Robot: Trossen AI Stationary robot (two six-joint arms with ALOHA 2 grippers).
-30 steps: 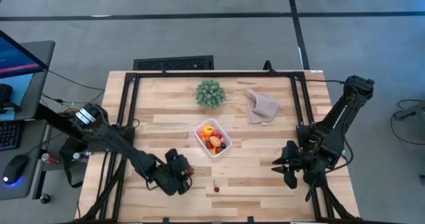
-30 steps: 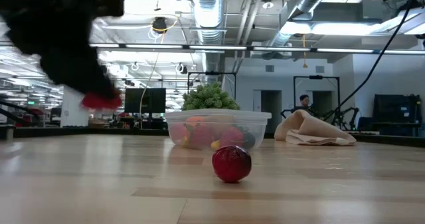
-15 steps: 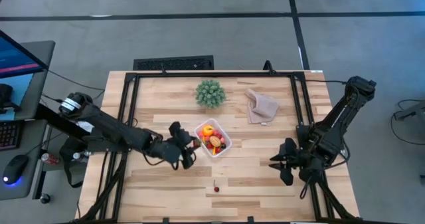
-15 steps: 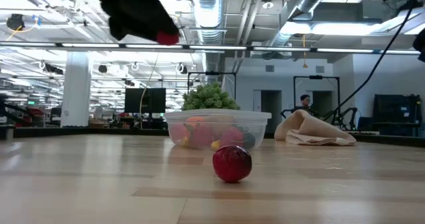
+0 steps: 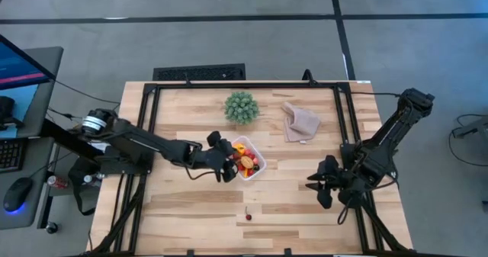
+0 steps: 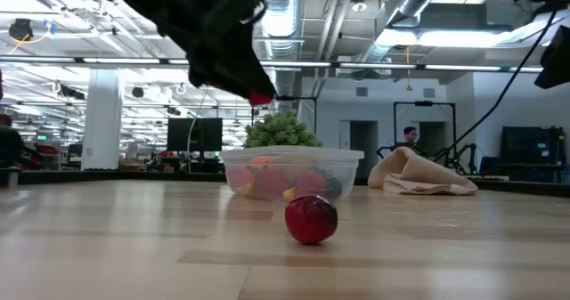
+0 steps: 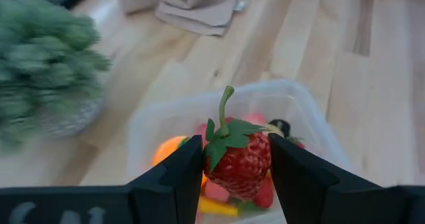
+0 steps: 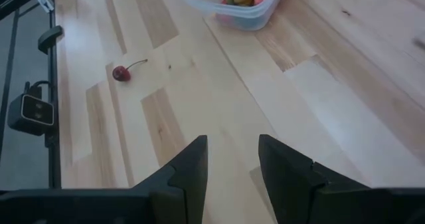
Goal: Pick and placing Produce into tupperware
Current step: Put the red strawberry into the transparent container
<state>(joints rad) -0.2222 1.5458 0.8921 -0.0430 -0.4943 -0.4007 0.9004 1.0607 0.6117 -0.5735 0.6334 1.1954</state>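
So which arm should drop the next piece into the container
Left. Its tool holds a strawberry right at the tupperware rim. The right tool sits open and empty, far off near the table's right side.

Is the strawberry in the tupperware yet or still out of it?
Out. The left gripper is shut on the strawberry, holding it above the tupperware, not in it.

Green spiky plant (image 5: 241, 107) upright near far edge of wooden worktop (image 5: 305, 203). Beige cloth (image 5: 300, 123) crumpled just beside it, apart. Monitor (image 5: 21, 65), keyboard (image 5: 11, 154) and mouse (image 5: 17, 194) on side desk. Person (image 6: 407, 138) far back in room.
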